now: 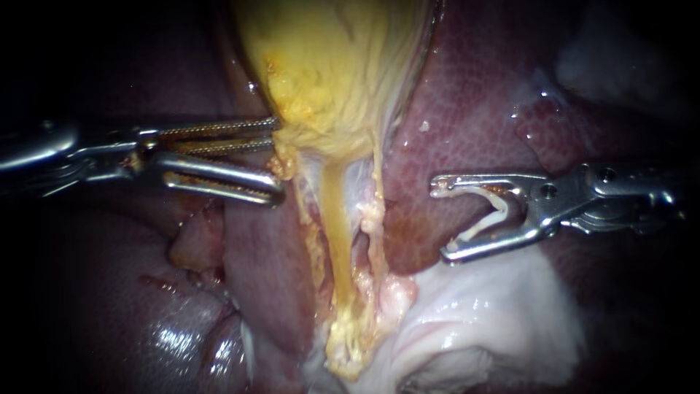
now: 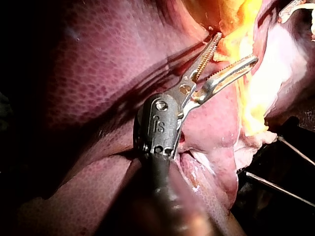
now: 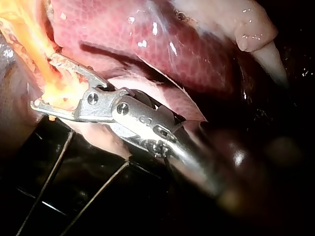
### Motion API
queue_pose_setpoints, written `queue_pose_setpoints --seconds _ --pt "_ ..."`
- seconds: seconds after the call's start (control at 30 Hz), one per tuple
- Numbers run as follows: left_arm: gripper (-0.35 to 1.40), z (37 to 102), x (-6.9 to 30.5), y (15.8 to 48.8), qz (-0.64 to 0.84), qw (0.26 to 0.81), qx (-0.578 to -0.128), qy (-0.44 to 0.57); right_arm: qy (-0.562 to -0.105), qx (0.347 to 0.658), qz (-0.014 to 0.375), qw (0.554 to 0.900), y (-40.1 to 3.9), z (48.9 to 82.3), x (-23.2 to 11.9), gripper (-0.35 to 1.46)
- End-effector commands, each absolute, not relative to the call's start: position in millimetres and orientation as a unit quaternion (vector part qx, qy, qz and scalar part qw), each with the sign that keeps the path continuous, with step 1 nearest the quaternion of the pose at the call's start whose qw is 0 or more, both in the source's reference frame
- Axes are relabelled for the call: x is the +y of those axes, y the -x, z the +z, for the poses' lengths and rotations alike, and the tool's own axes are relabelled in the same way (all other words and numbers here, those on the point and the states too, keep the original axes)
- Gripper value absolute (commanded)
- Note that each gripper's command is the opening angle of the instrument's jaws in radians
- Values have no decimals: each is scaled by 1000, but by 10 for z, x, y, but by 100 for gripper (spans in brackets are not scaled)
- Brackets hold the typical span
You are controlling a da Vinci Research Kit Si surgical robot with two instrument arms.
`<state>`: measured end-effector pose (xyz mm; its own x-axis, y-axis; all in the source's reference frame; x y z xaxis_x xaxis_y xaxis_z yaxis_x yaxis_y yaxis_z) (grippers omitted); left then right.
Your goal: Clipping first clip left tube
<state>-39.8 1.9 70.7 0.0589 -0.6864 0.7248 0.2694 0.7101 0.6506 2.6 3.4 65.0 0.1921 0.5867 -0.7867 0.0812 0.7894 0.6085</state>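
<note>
The yellow gallbladder (image 1: 328,66) hangs from the top centre and narrows into two strands. The left tube (image 1: 337,219) is thick and yellow; the right tube (image 1: 376,190) is thin and pale. My left instrument (image 1: 279,160) comes in from the left. Its serrated jaws stand apart, with their tips at the edge of the gallbladder's neck, also seen in the left wrist view (image 2: 237,46). My right instrument (image 1: 440,219) is right of both tubes and clear of them, over the liver. Its jaws stand wide and carry a white clip (image 1: 490,215). In the right wrist view, these jaws (image 3: 43,81) frame orange tissue.
Dark red liver (image 1: 496,109) lies behind and to both sides of the tubes. Pale white tissue (image 1: 496,306) spreads under my right instrument. Frayed yellow tissue (image 1: 346,343) ends the tubes below. Thin wires (image 3: 49,182) cross a dark base beneath the specimen.
</note>
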Motion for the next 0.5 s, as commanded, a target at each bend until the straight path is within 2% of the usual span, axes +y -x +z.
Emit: queue_pose_setpoints --seconds 0.03,0.23,0.4,0.5 --pt "58 707 19 398 -340 706 -596 -173 -273 611 175 722 -26 650 33 59" --pt "52 708 17 402 -340 707 -596 -171 -273 611 175 722 -27 650 33 59" --pt "27 713 13 409 -340 712 -591 -171 -273 611 175 722 -28 650 33 59" --pt "21 715 11 412 -341 714 -589 -168 -273 611 175 722 -28 650 33 59"
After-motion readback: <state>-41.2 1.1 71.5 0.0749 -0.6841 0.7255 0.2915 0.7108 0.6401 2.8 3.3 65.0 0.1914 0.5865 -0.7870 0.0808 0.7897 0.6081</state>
